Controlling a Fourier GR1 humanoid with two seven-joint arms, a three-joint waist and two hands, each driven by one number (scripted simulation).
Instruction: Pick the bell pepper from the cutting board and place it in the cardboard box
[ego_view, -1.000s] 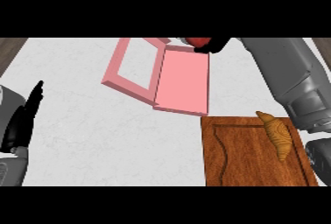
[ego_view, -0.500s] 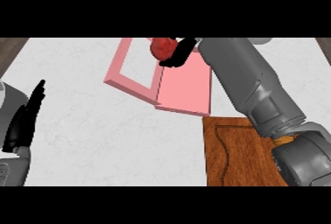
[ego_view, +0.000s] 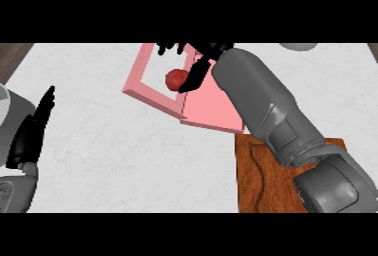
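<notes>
Head view: right hand (ego_view: 193, 55) has spread its fingers over the box (ego_view: 151, 95) since 0.5 s ago, and the pepper (ego_view: 176, 79) now sits inside, let go. Placing looks done. Left hand (ego_view: 33, 131) rests open at the left edge, board (ego_view: 258, 185) below.

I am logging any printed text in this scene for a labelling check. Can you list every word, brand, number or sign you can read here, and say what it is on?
None: no word, number, brand or sign can be read anywhere in the head view.
The pink box, red bell pepper, wooden cutting board and white counter are plain.
Neither the right hand nor the left hand shows markings.
</notes>
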